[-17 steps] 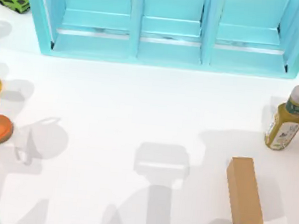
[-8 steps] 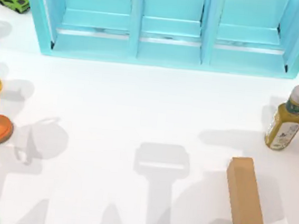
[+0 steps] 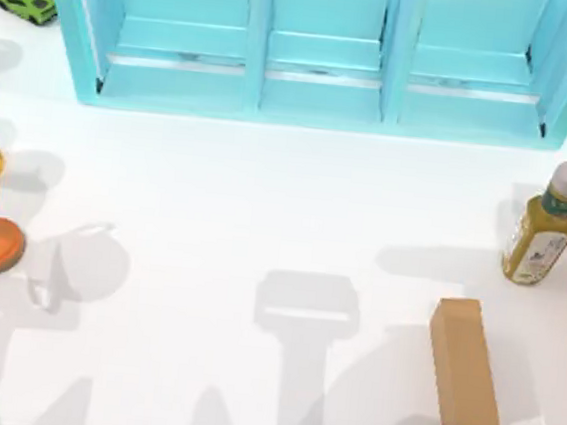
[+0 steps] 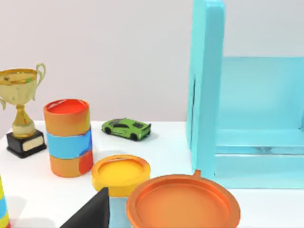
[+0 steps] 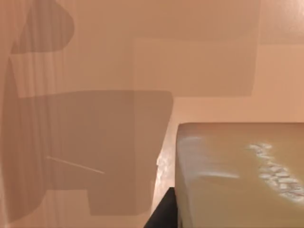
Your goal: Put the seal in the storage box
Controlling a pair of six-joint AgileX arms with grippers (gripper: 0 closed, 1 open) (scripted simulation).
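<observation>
- Seal (image 5: 240, 175) sits right against my right wrist camera, speckled face toward it; orange-brown surface behind.
- Right finger state: can't tell.
- Box (image 3: 319, 100) lies across the table's far side.
- Left arm parked at the left edge.

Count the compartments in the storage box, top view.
3. The storage box is split by two upright dividers: one compartment toward the table's left, one in the middle, one toward the right. Its far part is cut off by the picture's edge.
</observation>
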